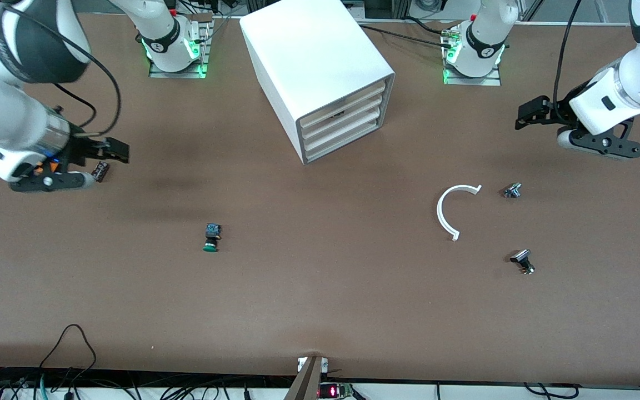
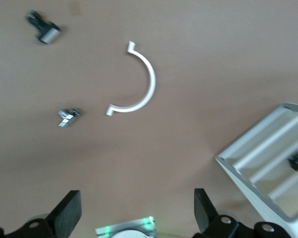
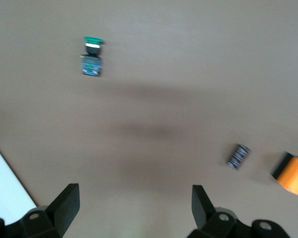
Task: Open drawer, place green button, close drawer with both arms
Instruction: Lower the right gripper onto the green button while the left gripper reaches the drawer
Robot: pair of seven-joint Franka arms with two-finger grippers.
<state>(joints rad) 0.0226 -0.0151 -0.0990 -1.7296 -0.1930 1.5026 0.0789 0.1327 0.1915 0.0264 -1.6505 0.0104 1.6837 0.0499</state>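
Cabinet: I'm seeing the white cabinet sitting between the two arm bases, its stacked drawer fronts all flush; the drawer is closed.
Button: the button is lying on its side on the bare table, nearer the front camera than the cabinet and toward the right arm's end, green cap pointing at the camera.
Right gripper: I'm holding the right gripper above the table at its own end, fingers spread wide with nothing between them; a small dark ribbed part is lying just beside it.
Left gripper: the left gripper is hovering at the other end, fingers spread wide, empty.
Other parts: a white half-ring and two small metal pieces are lying near the left arm.
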